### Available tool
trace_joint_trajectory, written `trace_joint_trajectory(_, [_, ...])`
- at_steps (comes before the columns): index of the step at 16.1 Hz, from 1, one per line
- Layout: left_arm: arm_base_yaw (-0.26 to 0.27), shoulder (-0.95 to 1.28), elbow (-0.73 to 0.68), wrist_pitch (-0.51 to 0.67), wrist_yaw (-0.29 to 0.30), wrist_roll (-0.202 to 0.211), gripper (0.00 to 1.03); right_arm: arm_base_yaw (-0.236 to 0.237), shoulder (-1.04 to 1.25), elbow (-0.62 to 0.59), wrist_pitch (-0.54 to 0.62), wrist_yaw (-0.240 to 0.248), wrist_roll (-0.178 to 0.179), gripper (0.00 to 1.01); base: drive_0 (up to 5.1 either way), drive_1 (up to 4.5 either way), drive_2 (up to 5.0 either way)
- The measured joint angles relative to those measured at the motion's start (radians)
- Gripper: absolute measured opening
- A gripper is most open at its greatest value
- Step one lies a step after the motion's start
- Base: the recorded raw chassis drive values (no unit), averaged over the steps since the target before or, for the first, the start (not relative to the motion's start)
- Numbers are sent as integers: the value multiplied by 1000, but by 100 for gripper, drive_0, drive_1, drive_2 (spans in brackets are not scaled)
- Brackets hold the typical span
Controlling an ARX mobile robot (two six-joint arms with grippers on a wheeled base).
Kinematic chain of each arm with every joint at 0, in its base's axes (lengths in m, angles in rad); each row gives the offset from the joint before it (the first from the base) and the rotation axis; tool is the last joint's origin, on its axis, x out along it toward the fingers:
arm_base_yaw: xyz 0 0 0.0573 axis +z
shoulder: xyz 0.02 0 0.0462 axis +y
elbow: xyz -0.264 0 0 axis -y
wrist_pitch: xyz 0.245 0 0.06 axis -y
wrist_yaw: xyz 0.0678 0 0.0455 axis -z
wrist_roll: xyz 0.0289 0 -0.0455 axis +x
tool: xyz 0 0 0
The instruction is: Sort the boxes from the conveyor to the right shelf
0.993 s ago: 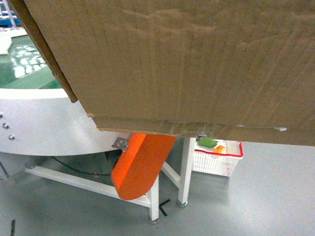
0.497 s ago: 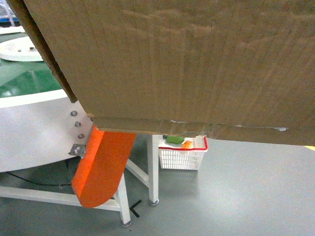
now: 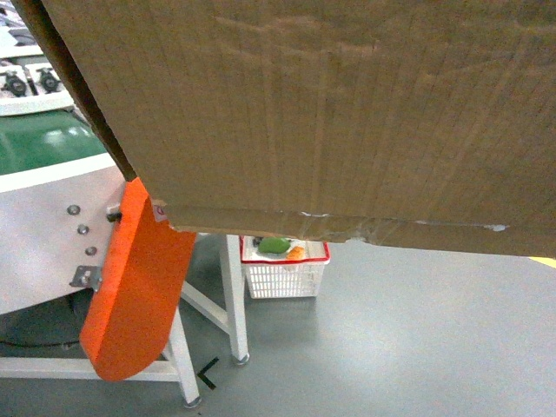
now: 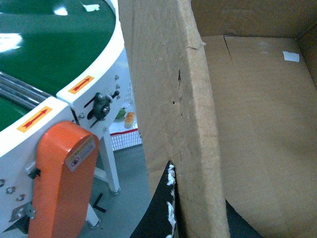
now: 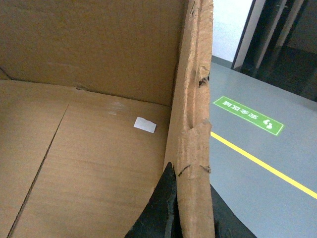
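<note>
Box (image 3: 330,113) is off the conveyor (image 3: 43,148), held aloft | left gripper (image 4: 173,208) and right gripper (image 5: 185,208) each pinch a side wall | shelf unseen, delivery remains.

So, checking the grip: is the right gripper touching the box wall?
Touching. The right wrist view shows the right gripper with jaws straddling the box wall, pressed against both faces.

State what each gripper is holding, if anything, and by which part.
Both hold the cardboard box. The left gripper pinches one side wall at its top edge; the right gripper pinches the opposite wall the same way.
</note>
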Motion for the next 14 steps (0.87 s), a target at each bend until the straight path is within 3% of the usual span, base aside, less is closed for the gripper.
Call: trace_joint_trajectory(14, [0, 0, 0, 0, 0, 0, 4, 0, 0, 0, 0, 0, 0, 4, -134, -134, -134])
